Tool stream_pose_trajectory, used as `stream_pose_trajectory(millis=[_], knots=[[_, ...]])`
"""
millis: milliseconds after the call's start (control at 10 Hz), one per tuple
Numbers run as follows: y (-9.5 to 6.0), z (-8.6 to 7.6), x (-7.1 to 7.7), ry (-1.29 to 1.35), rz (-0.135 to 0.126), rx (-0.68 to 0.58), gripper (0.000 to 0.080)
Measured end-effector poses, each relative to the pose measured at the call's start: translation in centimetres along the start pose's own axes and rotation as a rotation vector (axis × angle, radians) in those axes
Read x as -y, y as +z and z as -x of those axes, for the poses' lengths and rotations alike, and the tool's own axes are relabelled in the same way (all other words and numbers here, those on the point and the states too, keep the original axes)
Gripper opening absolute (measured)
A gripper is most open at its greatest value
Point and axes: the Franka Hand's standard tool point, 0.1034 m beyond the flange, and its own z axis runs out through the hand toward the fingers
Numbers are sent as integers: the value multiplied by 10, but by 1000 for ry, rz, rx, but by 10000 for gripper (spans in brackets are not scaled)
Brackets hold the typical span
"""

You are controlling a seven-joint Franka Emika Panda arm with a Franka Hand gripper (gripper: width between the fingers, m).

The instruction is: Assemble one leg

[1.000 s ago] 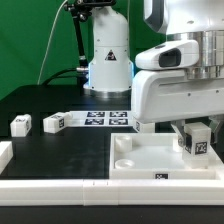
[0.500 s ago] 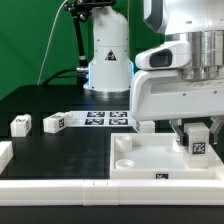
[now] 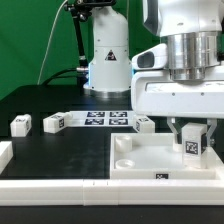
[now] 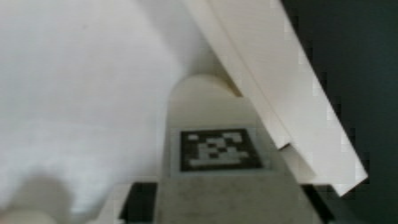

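My gripper [image 3: 192, 140] is shut on a leg [image 3: 193, 146], a small white block with a square tag. I hold it upright over the white square tray-like top [image 3: 150, 160], near the corner on the exterior view's right. In the wrist view the held leg [image 4: 222, 140] fills the middle with its tag facing the camera, against the top's white floor [image 4: 89, 90] and raised rim [image 4: 267, 80]. Dark finger pads [image 4: 146, 200] flank it. Three more legs lie on the black table: one [image 3: 21, 124] at the left, one [image 3: 53, 122] near the marker board, one [image 3: 143, 123] behind the top.
The marker board [image 3: 100, 118] lies flat at the table's back. The arm's white base [image 3: 108, 55] stands behind it. A white rim piece [image 3: 4, 155] sits at the exterior view's left edge, and a white wall [image 3: 60, 188] runs along the front.
The wrist has turned about its vertical axis, so the gripper body now faces the camera squarely. The held leg has stayed over the same corner of the top.
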Motion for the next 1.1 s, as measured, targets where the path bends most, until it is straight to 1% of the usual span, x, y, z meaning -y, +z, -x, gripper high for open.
stream_pose_trajectory(millis=[200, 300, 500, 800, 900, 1000, 1100], knots=[[0, 1, -1, 218, -1, 1, 291], [0, 1, -1, 375, -4, 8, 291], [-1, 0, -2, 536, -4, 36, 291], [-1, 0, -1, 479, -5, 35, 292], [-1, 0, -1, 462, -6, 35, 494], [-1, 1, 0, 416, -7, 34, 494], [-1, 2, 1, 289, -9, 34, 620]])
